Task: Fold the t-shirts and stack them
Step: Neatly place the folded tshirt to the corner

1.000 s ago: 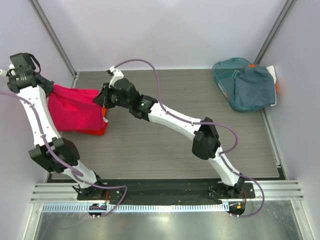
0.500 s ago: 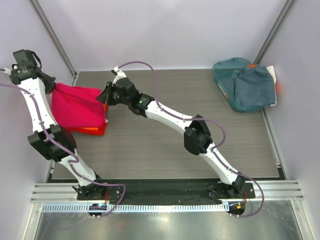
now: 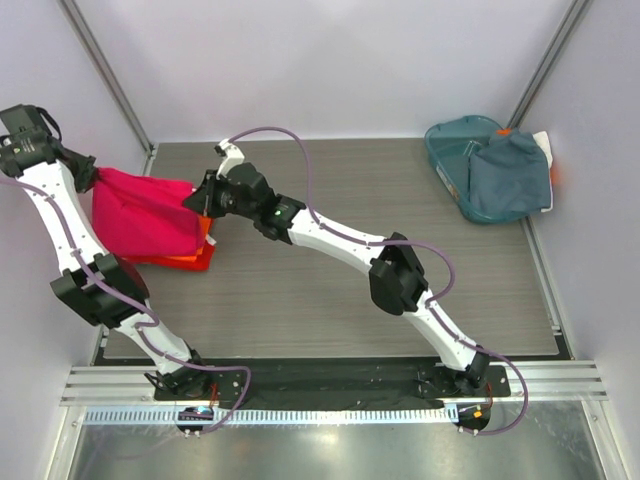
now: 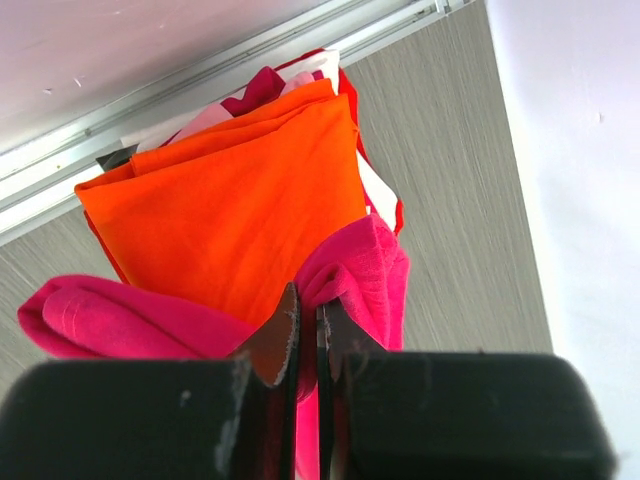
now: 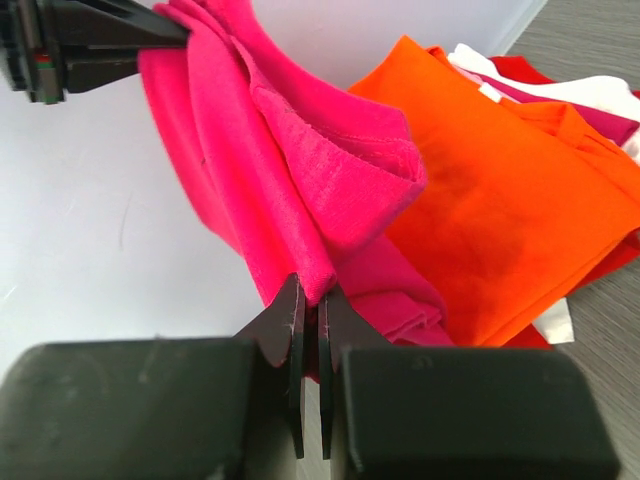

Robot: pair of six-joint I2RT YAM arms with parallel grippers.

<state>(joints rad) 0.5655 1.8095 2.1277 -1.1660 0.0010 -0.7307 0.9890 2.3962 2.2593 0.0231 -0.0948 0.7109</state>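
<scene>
Left pincer [image 4: 305, 305]: clamped tight on a bunched edge of the magenta t-shirt [image 4: 365, 270], cloth pinched between the tips. Right pincer [image 5: 305, 295]: likewise clamped on the opposite edge of the same shirt, with a folded lip of cloth just above the tips.

In the top view: shirt stretched between both pincers as a sagging panel at the far left of the table [image 3: 350, 290], directly over the orange t-shirt [image 3: 190, 262]. Orange t-shirt folded to a rectangle, lying on red and white cloth [image 4: 385, 205]. Contact between the lower hem and the stack: cannot tell.

Judged step: placing the magenta t-shirt onto the stack.

Next move, as a judgement:
- Lower both pincers together, keeping the span taut.
- Align the shirt's edges with the orange rectangle beneath.
- Open both pincers only once the cloth is resting, to avoid an unfolded or skewed layer.

Arm pose:
- Left arm: reared up along the left wall, elbow low near the table's near-left edge, wrist high at the far left.
- Right arm: stretched diagonally from the near-right base to the far left, elbow over mid-table.

Not yet folded: grey-blue t-shirts [image 3: 510, 175], draped in the teal basket [image 3: 450, 150] at the far right, well apart from the stack.
</scene>
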